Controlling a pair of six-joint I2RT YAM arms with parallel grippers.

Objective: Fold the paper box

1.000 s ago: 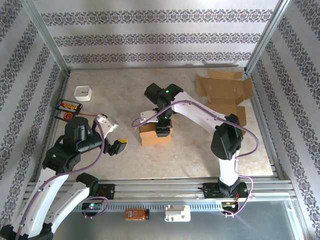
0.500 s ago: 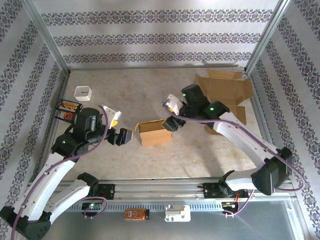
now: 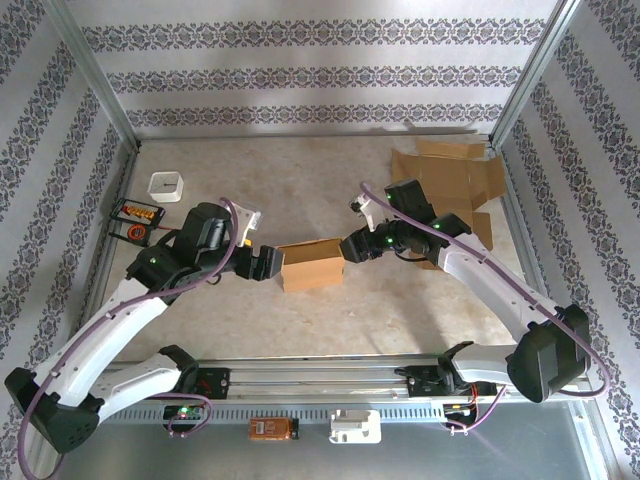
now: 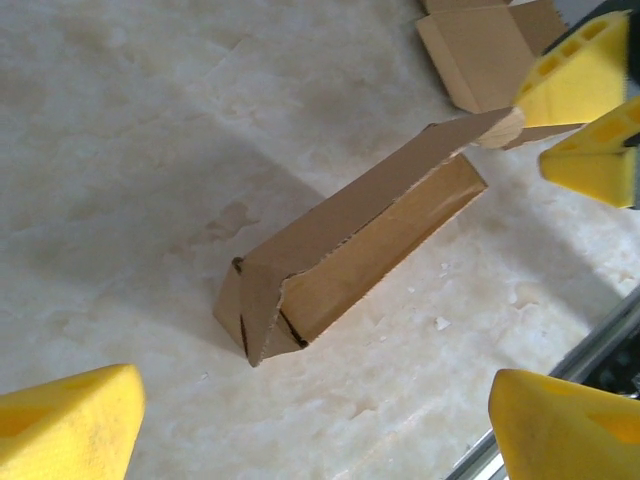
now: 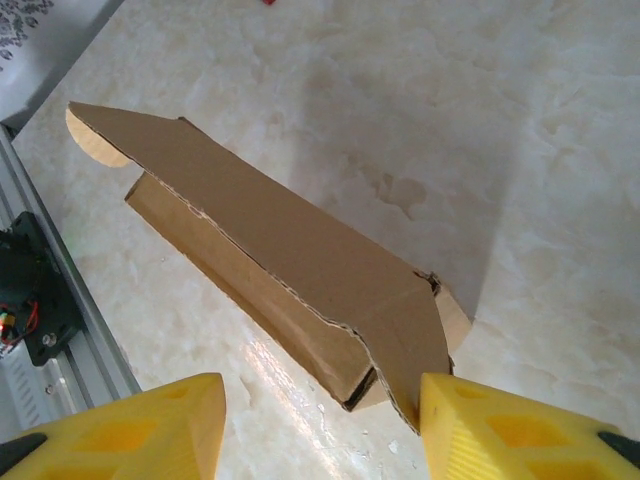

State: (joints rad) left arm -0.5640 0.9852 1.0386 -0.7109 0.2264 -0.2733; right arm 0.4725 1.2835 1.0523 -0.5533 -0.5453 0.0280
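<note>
The paper box (image 3: 310, 266) is sitting near the middle of the bench (image 3: 300, 175), a little toward the near edge. 1 long flap (image 5: 250, 215) is leaning over its open top, half closed. The left hand (image 3: 266, 264) is hovering just beside the box's left end, its 2 yellow fingers (image 4: 68, 420) spreading wide and gripping nothing. The right hand (image 3: 352, 246) is hovering at the box's right end, its jaws about half open with nothing clamped between them. Whether it is touching the cardboard, I cannot tell. Flattened cardboard (image 3: 450, 185) is lying in the far right corner of the bench. A small white tub (image 3: 165, 186) and an orange-and-black gadget (image 3: 135, 214) are resting by the left edge, well apart from the box.
</note>
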